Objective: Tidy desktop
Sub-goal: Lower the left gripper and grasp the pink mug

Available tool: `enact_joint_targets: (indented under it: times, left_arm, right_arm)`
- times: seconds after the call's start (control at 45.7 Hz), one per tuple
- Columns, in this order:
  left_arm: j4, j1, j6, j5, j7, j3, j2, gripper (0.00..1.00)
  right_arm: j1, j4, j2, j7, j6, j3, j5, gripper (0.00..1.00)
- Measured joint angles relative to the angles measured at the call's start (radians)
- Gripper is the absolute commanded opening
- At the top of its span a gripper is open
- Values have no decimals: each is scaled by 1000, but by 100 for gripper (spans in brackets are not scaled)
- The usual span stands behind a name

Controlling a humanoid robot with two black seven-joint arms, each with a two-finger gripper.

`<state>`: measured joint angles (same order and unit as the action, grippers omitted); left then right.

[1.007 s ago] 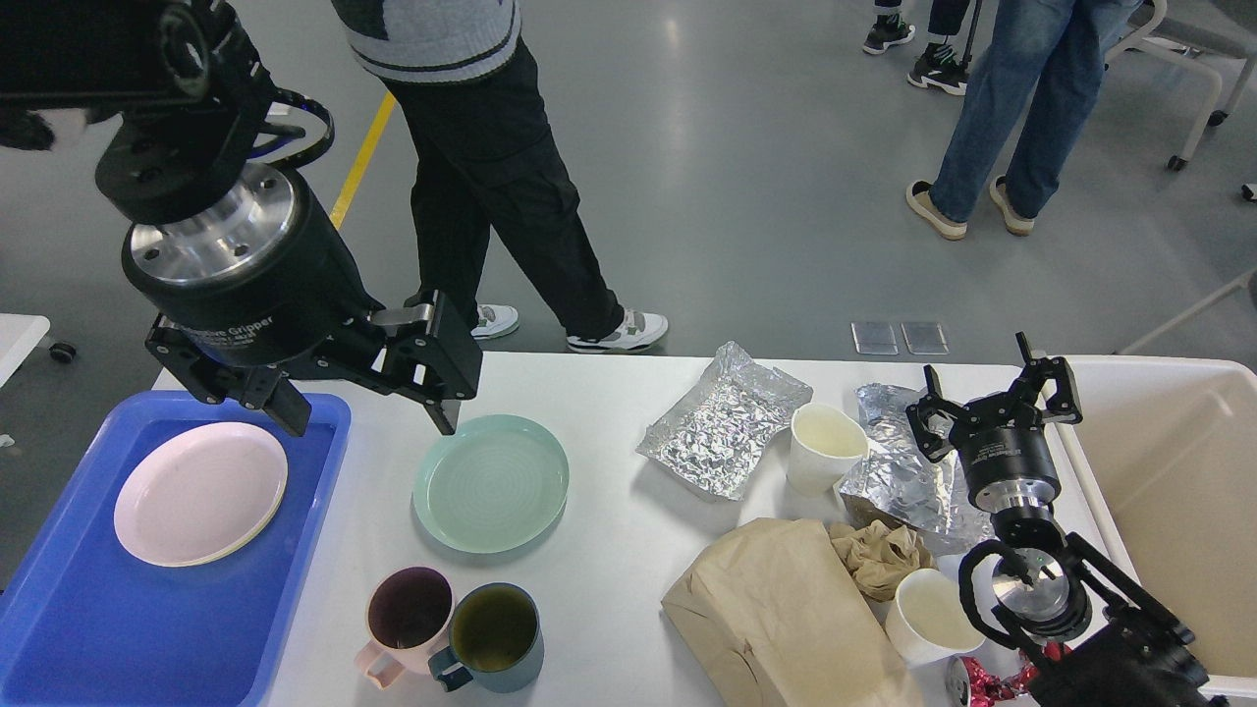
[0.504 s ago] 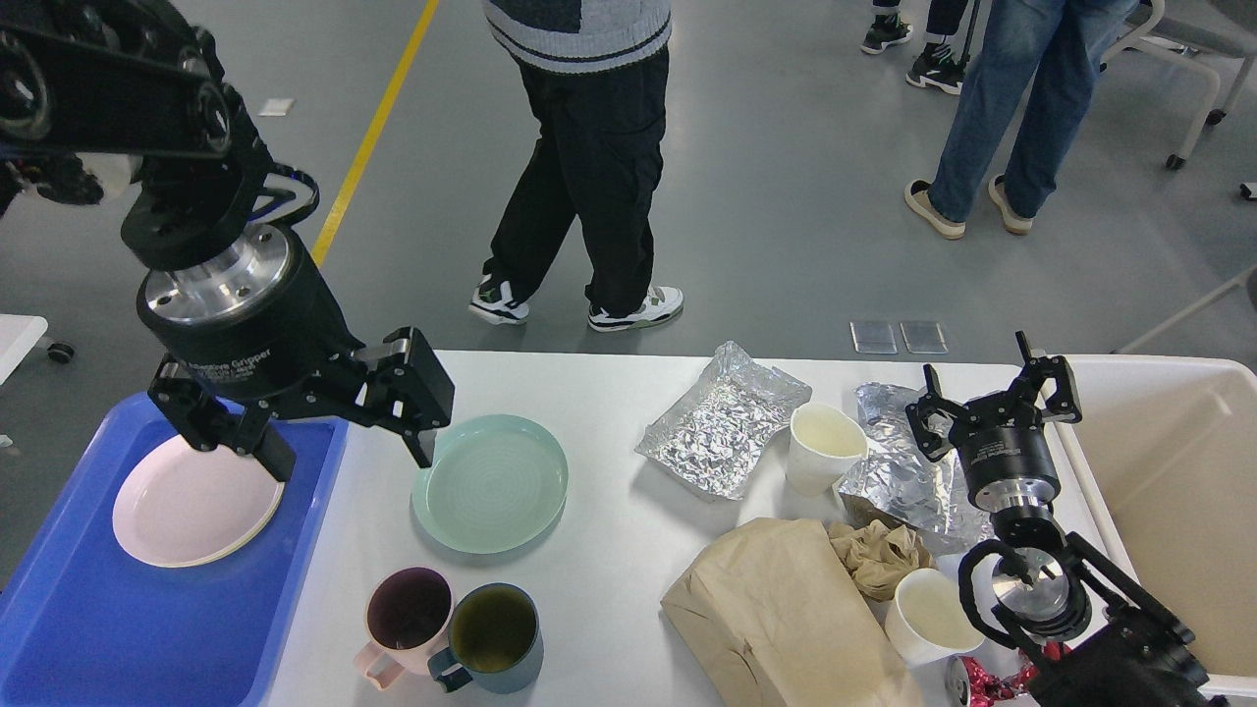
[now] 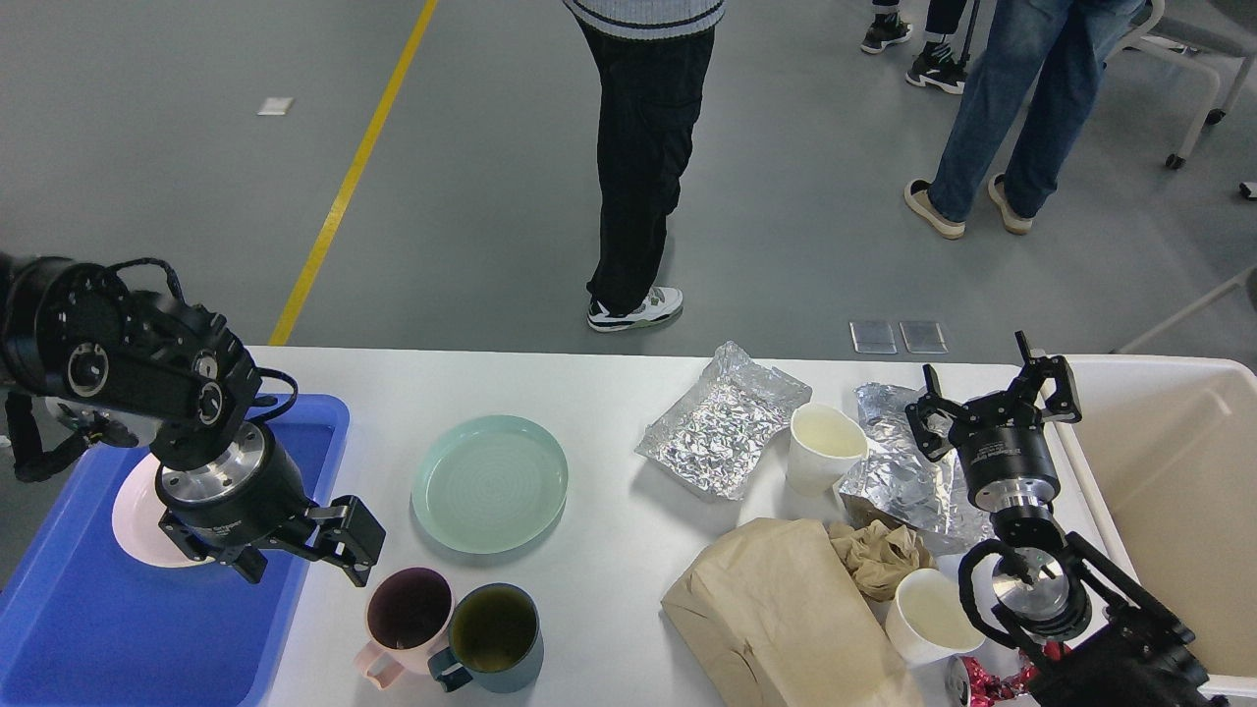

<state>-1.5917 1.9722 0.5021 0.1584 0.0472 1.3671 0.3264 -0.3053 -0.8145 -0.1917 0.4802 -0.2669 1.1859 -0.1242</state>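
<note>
The white desktop [image 3: 609,550] carries a mint green plate [image 3: 490,482], a pink mug [image 3: 407,619] and a teal mug [image 3: 494,635] side by side at the front, two foil sheets [image 3: 722,420], two white paper cups [image 3: 823,447], a brown paper bag [image 3: 786,614] and crumpled brown paper [image 3: 877,555]. My left gripper [image 3: 300,560] is open and empty, low over the blue tray's right edge, just left of the pink mug. My right gripper [image 3: 994,393] is open and empty above the right foil sheet [image 3: 899,471].
A blue tray [image 3: 98,628] at the left holds a pale pink plate [image 3: 133,516], partly hidden by my left arm. A deep cream bin [image 3: 1178,491] stands at the right. A red crushed can [image 3: 987,679] lies at the front right. People stand on the floor beyond the table.
My left arm has dropped down and toward me, from above the green plate's left side to beside the pink mug. The person behind walked right. My right arm has not moved.
</note>
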Motion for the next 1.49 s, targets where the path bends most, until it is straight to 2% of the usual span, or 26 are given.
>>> enact_joint_targets:
  times: [0.35,0.569,0.81,1.007,1.161,1.423,1.489]
  left_arm:
    - [126,-249,-193,102,-3,-55,8,97]
    - [186,-318,-205,102,-3,-119,2,97]
    - [204,-352,-210,102,-3,-132,-14,97]
    - [266,-416,-207,101,-5,-156,-61,93]
    - [297,-442,-207,101,-6,-163,-68,86]
    - [307,-456,-199,102,-6,-164,-70,61]
    - [307,-458,-199,102,-6,-164,-70,58]
  right_arm:
    - [0,0,0,1,0,0,0,100]
    - [0,0,0,1,0,0,0,100]
    - [0,0,0,1,0,0,0,100]
    - [0,0,0,1,0,0,1,100]
    - [0,0,0,0,0,0,1,100]
    - [0,1,1,0,0,0,0,100]
    - [0,1,1,0,0,0,0,100]
